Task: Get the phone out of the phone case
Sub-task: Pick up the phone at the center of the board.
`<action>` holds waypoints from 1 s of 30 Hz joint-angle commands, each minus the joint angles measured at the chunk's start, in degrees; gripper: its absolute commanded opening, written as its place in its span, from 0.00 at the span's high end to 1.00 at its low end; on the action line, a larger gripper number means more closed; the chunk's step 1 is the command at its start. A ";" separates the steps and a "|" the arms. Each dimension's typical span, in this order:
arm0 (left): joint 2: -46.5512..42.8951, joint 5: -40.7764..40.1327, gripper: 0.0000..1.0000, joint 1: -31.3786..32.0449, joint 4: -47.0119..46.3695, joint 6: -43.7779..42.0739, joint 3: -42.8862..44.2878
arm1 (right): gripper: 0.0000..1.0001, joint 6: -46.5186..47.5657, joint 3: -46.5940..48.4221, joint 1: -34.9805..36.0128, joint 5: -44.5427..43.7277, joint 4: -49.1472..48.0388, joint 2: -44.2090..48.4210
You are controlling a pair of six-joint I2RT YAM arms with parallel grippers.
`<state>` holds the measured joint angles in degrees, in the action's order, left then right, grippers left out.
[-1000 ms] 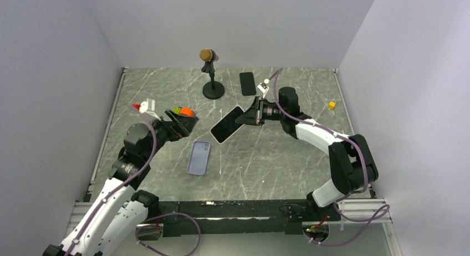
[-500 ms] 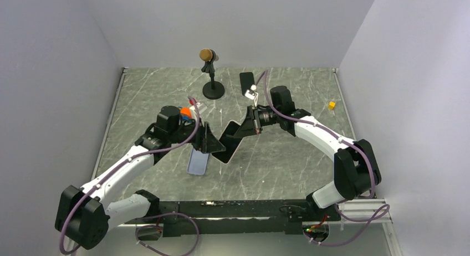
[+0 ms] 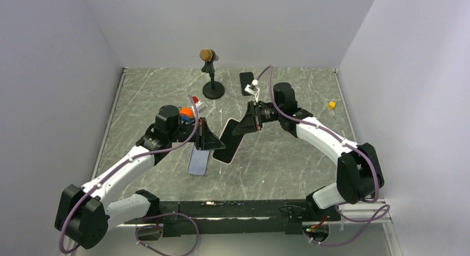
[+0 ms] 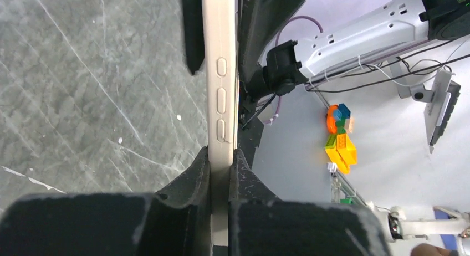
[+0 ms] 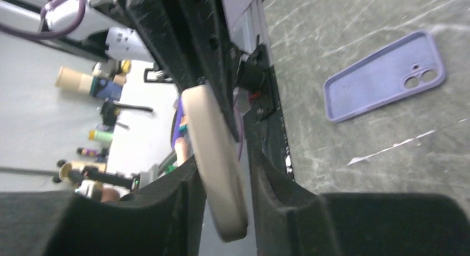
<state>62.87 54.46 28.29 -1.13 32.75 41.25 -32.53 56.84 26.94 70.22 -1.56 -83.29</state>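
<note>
Phone sits in its beige case, not separated. It is up off the bench, in the air on the arm-base side of the stand. Dark screen visible from above, slab slanted.

Left end effector: clenched on the cased phone. Wrist view shows one finger pressed on each face, with the beige edge and its three side buttons turned toward the lens.

Right end effector: opening around the cased phone, at the end nearer the stand. Wrist view shows a rounded beige corner loose between the parted fingers.

The two end effectors are close together, with the phone spanning between them.

Purple case: flat on the bench, no phone in it, camera cutout toward the stand. It lies nearer the bases than the stand, beside the held phone.

Black phone: flat on the bench, just right of the stand.

Yellow block: well right of the stand.

Coloured bricks: left of the stand and nearer the bases, partly hidden by the left arm.
</note>
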 commanded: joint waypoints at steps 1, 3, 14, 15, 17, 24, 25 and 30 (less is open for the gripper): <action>-5.62 -4.70 1.00 1.00 -16.55 8.39 -3.73 | 0.55 -16.78 -2.65 1.11 -8.71 -17.15 1.96; -7.09 -6.34 1.00 0.96 -24.03 13.35 -5.98 | 0.49 -23.44 -6.59 2.24 -9.37 -28.30 2.60; -6.70 -6.77 1.00 0.85 -32.11 22.01 -6.01 | 1.00 -45.91 -11.74 3.12 -12.29 -60.52 -1.36; -6.79 -6.99 1.00 0.88 -29.59 21.21 -4.92 | 1.00 -45.87 -11.79 3.05 -12.47 -60.26 -1.22; -7.05 -8.69 0.85 0.89 -15.27 15.89 -0.90 | 1.00 -43.28 -12.07 2.47 -13.93 -55.69 0.03; -9.07 -10.24 0.34 0.77 -3.63 9.41 -1.02 | 1.00 -36.30 -9.98 -1.48 -13.81 -44.47 3.71; -9.24 -9.48 0.34 0.72 -5.08 10.07 -1.89 | 1.00 -35.84 -9.39 -1.88 -13.12 -43.51 3.63; -8.87 -6.42 0.54 0.67 -8.82 11.67 -3.59 | 1.00 -34.00 -7.93 -3.43 -11.83 -40.34 5.87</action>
<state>54.50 44.82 28.91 -7.66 44.62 38.54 -68.51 45.06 24.58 58.37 -42.81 -81.95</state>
